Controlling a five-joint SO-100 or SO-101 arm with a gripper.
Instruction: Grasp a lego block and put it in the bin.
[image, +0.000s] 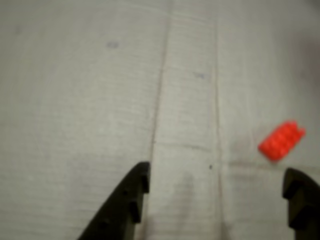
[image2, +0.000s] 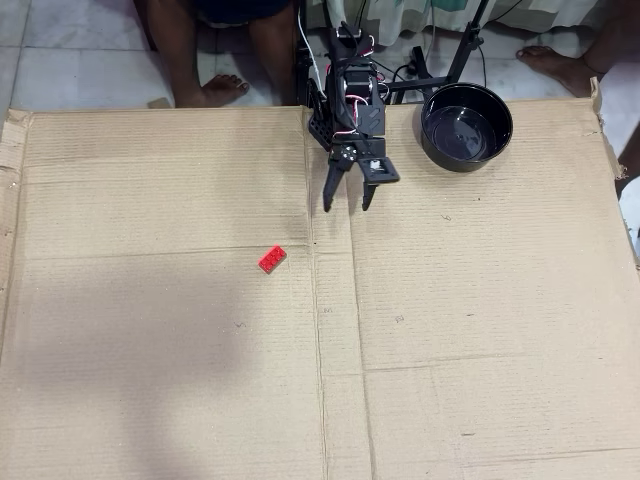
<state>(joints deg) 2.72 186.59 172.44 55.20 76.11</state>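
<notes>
Wrist view: gripper (image: 217, 192) open and empty, 2 dark fingers at bottom edge; lego block (image: 281, 140) on cardboard (image: 75, 100), right of centre. Overhead view: gripper (image2: 347, 205) spread above cardboard (image2: 480, 330), upper centre; lego block (image2: 271, 259) lower left of it, apart; bin (image2: 466, 126) at upper right.

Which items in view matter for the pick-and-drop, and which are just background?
Job:
- lego block, red, on the cardboard, ungrasped
- bin, black bowl at the far edge, looks empty
- gripper, jaws open

Background:
- cardboard sheet under everything
- bare feet on the tiles
- black stand and cables behind the arm
</notes>
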